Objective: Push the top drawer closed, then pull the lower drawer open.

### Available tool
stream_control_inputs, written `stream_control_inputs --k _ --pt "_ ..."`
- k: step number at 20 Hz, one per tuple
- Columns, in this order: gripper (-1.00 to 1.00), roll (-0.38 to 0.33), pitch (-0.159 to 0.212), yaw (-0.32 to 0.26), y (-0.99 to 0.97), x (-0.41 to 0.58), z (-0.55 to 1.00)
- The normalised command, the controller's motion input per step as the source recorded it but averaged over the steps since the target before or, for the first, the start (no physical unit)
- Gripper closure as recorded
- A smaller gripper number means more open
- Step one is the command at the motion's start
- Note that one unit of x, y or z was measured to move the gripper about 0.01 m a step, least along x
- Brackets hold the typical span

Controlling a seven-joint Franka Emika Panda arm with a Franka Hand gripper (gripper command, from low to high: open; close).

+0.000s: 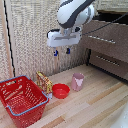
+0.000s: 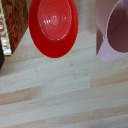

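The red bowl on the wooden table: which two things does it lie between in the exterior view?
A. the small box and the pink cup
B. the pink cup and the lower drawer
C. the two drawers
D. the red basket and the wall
A: the red bowl sits on the table with the small box on one side and the pink cup on the other.

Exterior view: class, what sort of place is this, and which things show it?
Probably a simulated home or kitchen corner: a wooden table holding a red basket, red bowl and pink cup, dark drawers behind, and a robot gripper overhead.
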Motion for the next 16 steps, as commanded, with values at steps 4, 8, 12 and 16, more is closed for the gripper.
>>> stream_control_inputs --k 4,8,12,16 --pt "-1.0 -0.251 0.013 0.131 0.07 0.0 0.08" --pt "-1.0 -0.345 0.0 0.155 0.0 0.0 0.11" --pt "-1.0 -0.335 0.0 0.161 -0.01 -0.004 0.12" --pt "-1.0 -0.328 0.0 0.166 -0.02 -0.016 0.13"
